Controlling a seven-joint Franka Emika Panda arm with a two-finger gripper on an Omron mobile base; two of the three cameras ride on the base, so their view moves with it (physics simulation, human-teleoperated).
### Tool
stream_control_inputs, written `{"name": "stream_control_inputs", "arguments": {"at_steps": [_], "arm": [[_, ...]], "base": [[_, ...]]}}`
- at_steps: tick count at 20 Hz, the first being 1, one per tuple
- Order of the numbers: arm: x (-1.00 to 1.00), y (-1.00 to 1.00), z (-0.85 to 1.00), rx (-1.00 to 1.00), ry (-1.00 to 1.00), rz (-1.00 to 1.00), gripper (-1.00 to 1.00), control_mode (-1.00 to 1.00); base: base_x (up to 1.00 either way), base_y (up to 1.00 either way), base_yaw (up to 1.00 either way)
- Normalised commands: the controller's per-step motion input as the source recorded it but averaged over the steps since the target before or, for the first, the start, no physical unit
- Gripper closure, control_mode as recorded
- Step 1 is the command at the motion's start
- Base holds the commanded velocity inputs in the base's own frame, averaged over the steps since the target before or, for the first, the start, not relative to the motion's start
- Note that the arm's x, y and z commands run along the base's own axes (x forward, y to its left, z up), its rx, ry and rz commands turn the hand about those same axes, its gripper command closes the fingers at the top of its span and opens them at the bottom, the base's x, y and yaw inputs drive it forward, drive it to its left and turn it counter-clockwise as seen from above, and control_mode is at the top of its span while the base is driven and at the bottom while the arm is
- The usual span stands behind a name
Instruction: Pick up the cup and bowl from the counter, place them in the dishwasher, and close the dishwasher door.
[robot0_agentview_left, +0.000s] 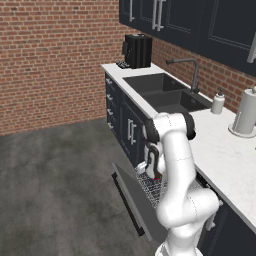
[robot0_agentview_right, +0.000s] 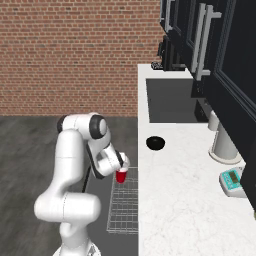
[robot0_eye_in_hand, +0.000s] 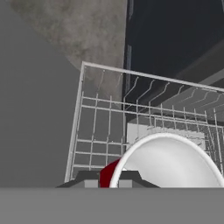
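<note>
A single red cup (robot0_agentview_right: 120, 176), tapered with a white rim and pale inside, hangs tilted over the white wire rack (robot0_agentview_right: 125, 207) of the open dishwasher (robot0_agentview_left: 150, 200), its long axis well off vertical, the fingers (robot0_agentview_right: 121, 170) clamped on its wall. One shallow black bowl (robot0_agentview_right: 155, 143) sits on the white countertop (robot0_agentview_right: 175, 200) near the sink. The dishwasher door (robot0_agentview_left: 131, 197) lies folded down.
</note>
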Motion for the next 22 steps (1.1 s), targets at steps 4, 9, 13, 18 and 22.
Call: {"name": "stream_control_inputs", "arguments": {"at_steps": [4,9,13,18,22], "arm": [[0.26,-0.17,-0.09,0.0,0.0,0.0,1.0,-1.0],[0.3,-0.3,-0.15,0.0,0.0,0.0,1.0,-1.0],[0.36,-0.29,-0.14,0.0,0.0,0.0,1.0,-1.0],[0.41,-0.24,-0.15,0.0,0.0,0.0,1.0,-1.0],[0.25,-0.09,-0.27,0.0,0.0,0.0,1.0,-1.0]], "base": [[0.0,0.0,0.0],[0.0,0.0,0.0],[0.0,0.0,0.0],[0.0,0.0,0.0],[0.0,0.0,0.0]]}}
